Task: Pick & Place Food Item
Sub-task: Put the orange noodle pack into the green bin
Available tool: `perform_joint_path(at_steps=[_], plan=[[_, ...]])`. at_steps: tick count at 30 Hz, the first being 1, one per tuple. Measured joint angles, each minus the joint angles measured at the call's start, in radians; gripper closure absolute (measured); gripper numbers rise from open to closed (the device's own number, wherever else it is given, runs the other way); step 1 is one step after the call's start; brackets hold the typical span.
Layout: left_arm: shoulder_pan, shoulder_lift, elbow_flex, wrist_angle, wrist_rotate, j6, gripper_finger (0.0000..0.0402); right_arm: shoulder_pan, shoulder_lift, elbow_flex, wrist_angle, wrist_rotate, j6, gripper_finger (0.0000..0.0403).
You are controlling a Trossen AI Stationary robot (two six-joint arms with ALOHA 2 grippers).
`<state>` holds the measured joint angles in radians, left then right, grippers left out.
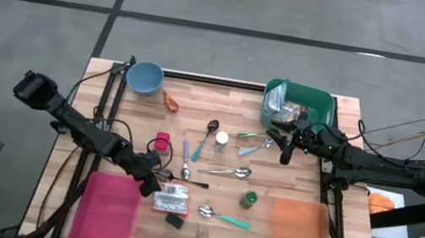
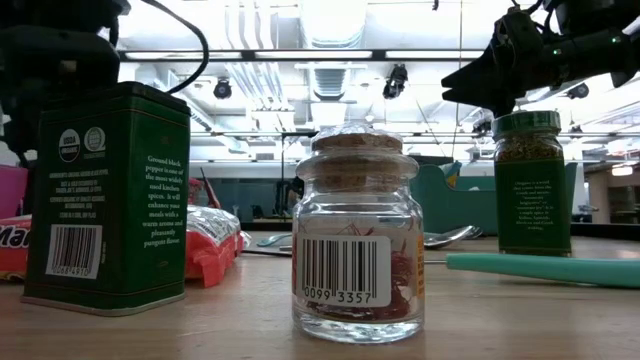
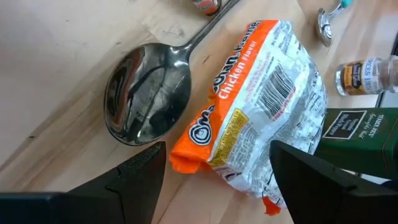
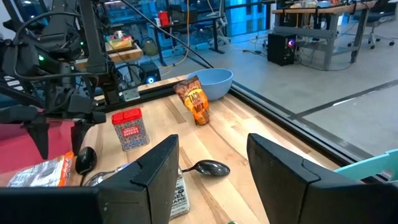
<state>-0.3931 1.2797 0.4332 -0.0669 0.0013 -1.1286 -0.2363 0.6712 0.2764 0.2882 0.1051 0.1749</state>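
A ramen packet (image 3: 258,99), orange and silver with "Chicken Flavor" print, lies flat on the wooden table (image 1: 305,185) near its front left. It also shows in the high view as a packet (image 1: 171,200). My left gripper (image 3: 217,152) hangs open just over the packet's near orange end, one finger on either side, slanting down; in the high view this gripper (image 1: 149,182) stands left of the packet. My right gripper (image 1: 284,150) waits open above the table beside the green bin (image 1: 321,110), with nothing between its fingers (image 4: 155,174).
A large spoon (image 3: 146,93) lies right beside the packet. A dark green tin (image 3: 357,140) and a small spice jar (image 3: 367,74) stand past it. A pink mat (image 1: 106,209), an orange mat (image 1: 301,236), a blue bowl (image 1: 145,77), a red tin (image 1: 162,141) and several spoons surround them.
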Motion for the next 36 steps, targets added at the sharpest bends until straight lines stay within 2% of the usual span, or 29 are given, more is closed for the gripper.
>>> perform_joint_path(at_steps=[12, 23, 27, 36], plan=[[0.01, 0.114, 0.0, 0.105, 0.071, 0.004, 0.0114, 0.0, 0.0, 0.0, 0.0, 0.0, -0.002, 0.0216], [0.02, 0.119, 0.0, 0.13, 0.082, 0.017, 0.0118, 0.0, 0.0, 0.0, 0.0, 0.0, -0.001, 0.0216], [0.02, 0.119, 0.0, 0.123, 0.081, 0.014, 0.015, 0.0, 0.0, 0.0, 0.0, 0.0, 0.0, 0.0216], [0.02, 0.119, 0.0, 0.12, 0.082, 0.01, 0.0269, 0.0, 0.0, 0.0, 0.0, 0.0, -0.001, 0.0216]])
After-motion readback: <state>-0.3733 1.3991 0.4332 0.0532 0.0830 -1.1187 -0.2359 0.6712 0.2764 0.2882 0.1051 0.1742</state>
